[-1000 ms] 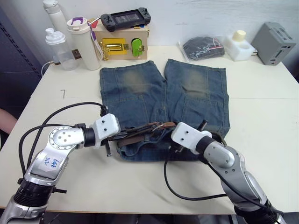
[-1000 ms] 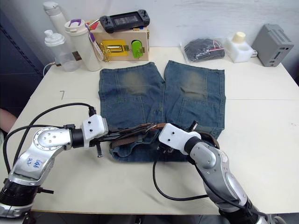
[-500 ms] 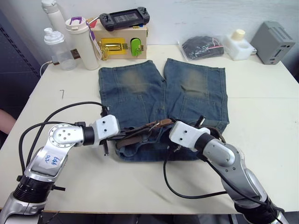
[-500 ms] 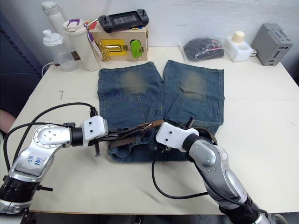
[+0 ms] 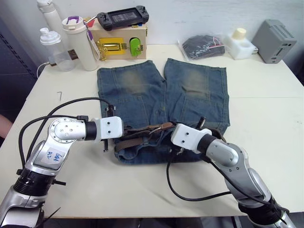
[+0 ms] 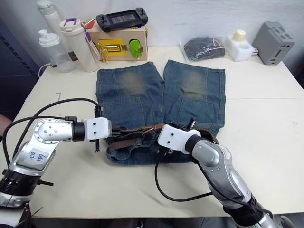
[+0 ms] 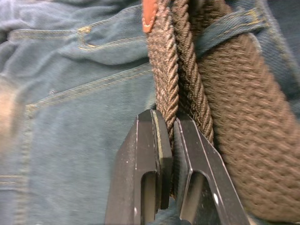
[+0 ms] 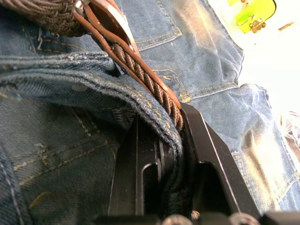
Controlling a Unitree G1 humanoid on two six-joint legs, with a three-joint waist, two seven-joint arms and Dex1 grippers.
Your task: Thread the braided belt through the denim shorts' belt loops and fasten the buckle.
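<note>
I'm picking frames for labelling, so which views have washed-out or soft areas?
Right wrist view: the tabletop past the denim shorts is blown out to near white, and the green latch there looks soft. Left wrist view: the braided belt is crisp, the denim at the far edge softer. Head views: evenly lit, with soft shadows under the arms.

"7" handwritten on table

i see two silver metal arms with white wrist housings, black cables looping off each, blue handwritten marks on the left forearm, and black fingers on each gripper.
</note>
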